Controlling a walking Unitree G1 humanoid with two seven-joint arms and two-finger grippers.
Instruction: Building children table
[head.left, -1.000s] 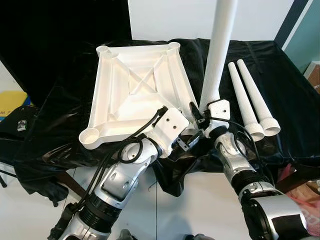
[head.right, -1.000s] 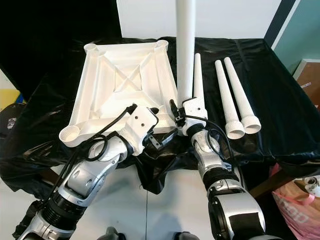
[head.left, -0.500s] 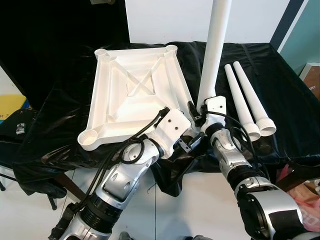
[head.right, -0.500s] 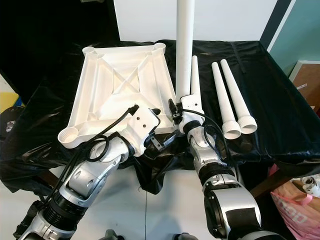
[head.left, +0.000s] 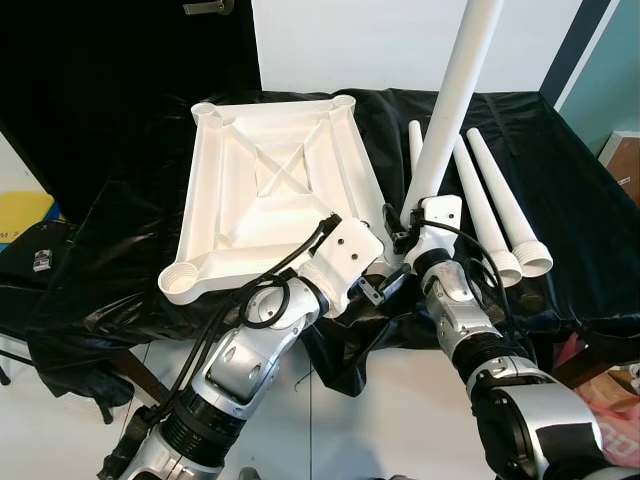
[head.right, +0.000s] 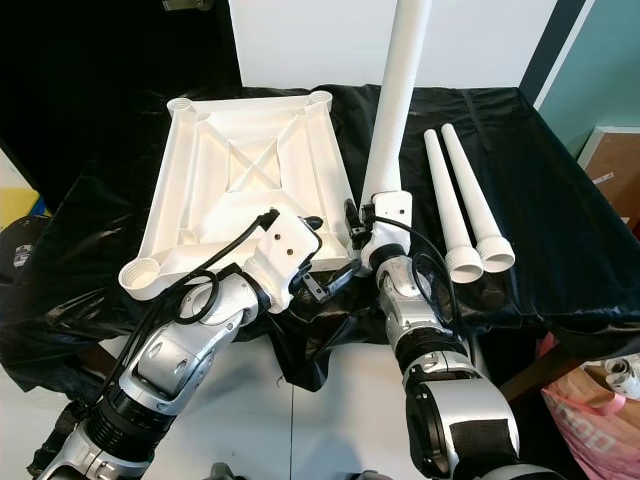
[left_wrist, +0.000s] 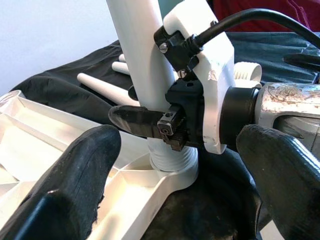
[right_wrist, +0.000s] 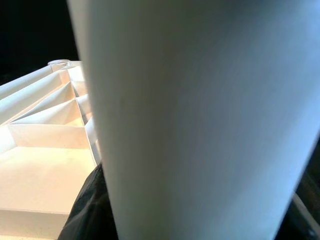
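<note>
The white tabletop (head.left: 270, 190) lies upside down on the black cloth, with a round socket at each corner. My right gripper (head.left: 407, 222) is shut on a long white table leg (head.left: 455, 110). The leg stands up with its top leaning right. Its ribbed lower end (left_wrist: 172, 160) sits at the near right corner socket (left_wrist: 175, 177). My left gripper (left_wrist: 177, 140) is open just in front of that corner, its black fingers (left_wrist: 85, 165) wide apart on either side of the socket. Three spare legs (head.left: 485, 200) lie on the cloth to the right.
The black-draped table (head.left: 590, 250) ends just in front of my arms, with white floor (head.left: 400, 400) below. A pink bag (head.right: 600, 400) sits low on the right. A dark backdrop (head.left: 100, 60) hangs at the far left and a white wall (head.left: 340, 40) stands behind.
The top of the held leg has swung to the right while its lower end stayed at the corner socket. The left gripper has hardly moved.
</note>
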